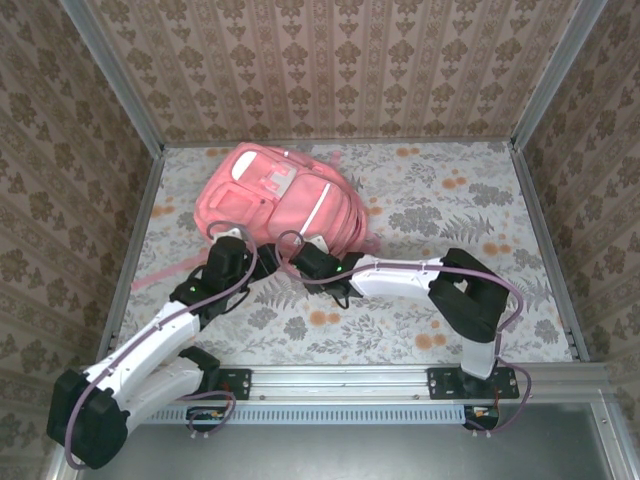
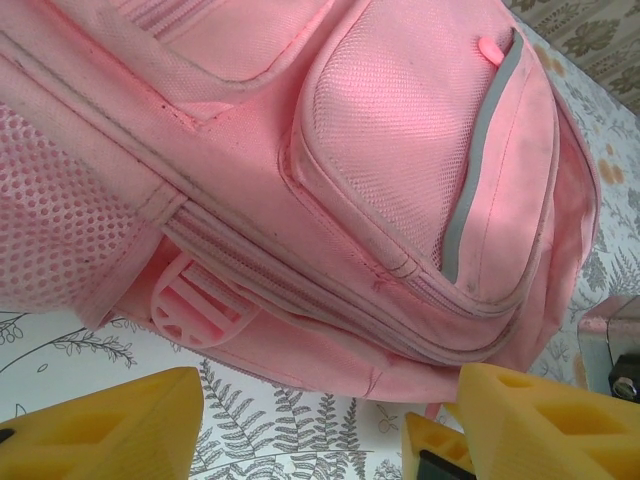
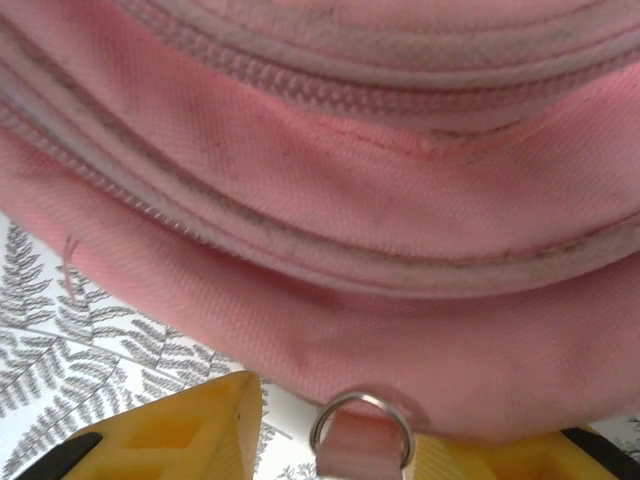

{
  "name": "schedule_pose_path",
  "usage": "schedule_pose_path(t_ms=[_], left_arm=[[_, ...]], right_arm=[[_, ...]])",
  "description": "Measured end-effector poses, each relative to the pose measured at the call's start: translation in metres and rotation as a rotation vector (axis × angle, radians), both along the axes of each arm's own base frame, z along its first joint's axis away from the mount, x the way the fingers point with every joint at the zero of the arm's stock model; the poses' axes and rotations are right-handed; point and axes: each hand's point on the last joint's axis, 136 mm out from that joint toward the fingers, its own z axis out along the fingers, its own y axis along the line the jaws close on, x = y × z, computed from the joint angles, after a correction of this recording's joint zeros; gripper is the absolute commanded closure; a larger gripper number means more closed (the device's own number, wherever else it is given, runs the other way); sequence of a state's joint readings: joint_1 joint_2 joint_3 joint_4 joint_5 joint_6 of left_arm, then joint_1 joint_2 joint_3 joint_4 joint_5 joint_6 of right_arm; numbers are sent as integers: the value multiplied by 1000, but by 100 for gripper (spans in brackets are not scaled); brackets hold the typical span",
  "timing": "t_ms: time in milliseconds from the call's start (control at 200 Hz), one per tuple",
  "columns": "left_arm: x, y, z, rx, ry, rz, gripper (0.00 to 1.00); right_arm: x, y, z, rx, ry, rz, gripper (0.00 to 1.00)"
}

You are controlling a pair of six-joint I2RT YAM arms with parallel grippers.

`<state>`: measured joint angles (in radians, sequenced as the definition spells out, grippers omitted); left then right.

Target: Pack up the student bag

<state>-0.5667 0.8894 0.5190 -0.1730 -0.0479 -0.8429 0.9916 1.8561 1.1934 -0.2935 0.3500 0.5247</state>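
Fingers, left gripper (image 2: 325, 425): yellow wedges, apart, empty, just short of the student bag (image 2: 330, 200).
Fingers, right gripper (image 3: 340, 445): either side of the bag's metal ring (image 3: 360, 398); grip unclear.
Bag: pink weave, mesh side, ribbed zippers.

Backpack (image 1: 285, 195): matt pink woven cloth, lightly scuffed. Its side pocket (image 2: 60, 220): coarse open mesh. Front pocket trim (image 2: 470, 190): smooth grey tape. Buckle (image 2: 195, 305) on backpack's lower edge: smooth pink plastic. Ring (image 3: 362, 430) under backpack: shiny metal. Fingers (image 2: 100, 430) below backpack: matt yellow plastic. Table cover (image 1: 450, 210) under backpack: matt, printed.
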Motion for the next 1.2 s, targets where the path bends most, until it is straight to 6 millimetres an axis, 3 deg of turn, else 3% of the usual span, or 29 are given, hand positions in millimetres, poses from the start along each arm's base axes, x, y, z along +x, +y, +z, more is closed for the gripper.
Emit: schedule_pose_path(t_ms=[190, 320, 535, 725, 980, 1200], left_arm=[[-2, 1, -5, -3, 11, 6, 31], [-3, 3, -9, -4, 22, 13, 31], [-3, 3, -9, -22, 33, 26, 31], [-5, -4, -18, -125, 105, 73, 31], [-24, -17, -73, -271, 331, 203, 27], [-22, -41, -73, -332, 315, 250, 32]], right_arm=[[3, -6, -3, -52, -16, -11, 59], [5, -9, -7, -82, -25, -12, 66], [8, -13, -7, -118, -49, 3, 100], [8, -13, -9, -119, -51, 8, 100], [-1, -14, 2, -47, -50, 20, 100], [-5, -9, 8, 19, -31, 21, 100]])
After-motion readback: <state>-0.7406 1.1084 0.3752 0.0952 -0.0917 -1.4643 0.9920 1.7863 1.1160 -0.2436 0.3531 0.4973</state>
